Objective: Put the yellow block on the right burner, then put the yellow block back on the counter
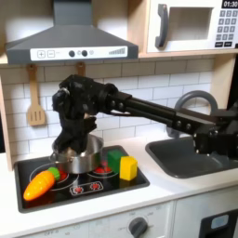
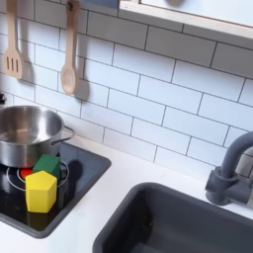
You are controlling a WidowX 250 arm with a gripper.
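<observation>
The yellow block (image 1: 128,167) (image 2: 41,191) stands on the black hob (image 1: 130,179) (image 2: 84,178), the green block (image 2: 46,163) touching at 12 o'clock, steel pot (image 2: 25,133) behind; off-white counter (image 2: 119,188) surrounds, white tile above. The gripper (image 1: 71,139) hangs over the pot, grip unclear.

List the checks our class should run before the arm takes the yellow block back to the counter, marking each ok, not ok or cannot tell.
1. Yellow block stands on the hob, ready to lift: ok.
2. End effector lined up over the yellow block: not ok; it hangs at the steel pot.
3. End effector open: cannot tell.
4. Room around the yellow block for the fingers: not ok; the green block sits close behind it in the second exterior view.
5. Bare counter for the set-down: ok, between the hob and the sink.
</observation>
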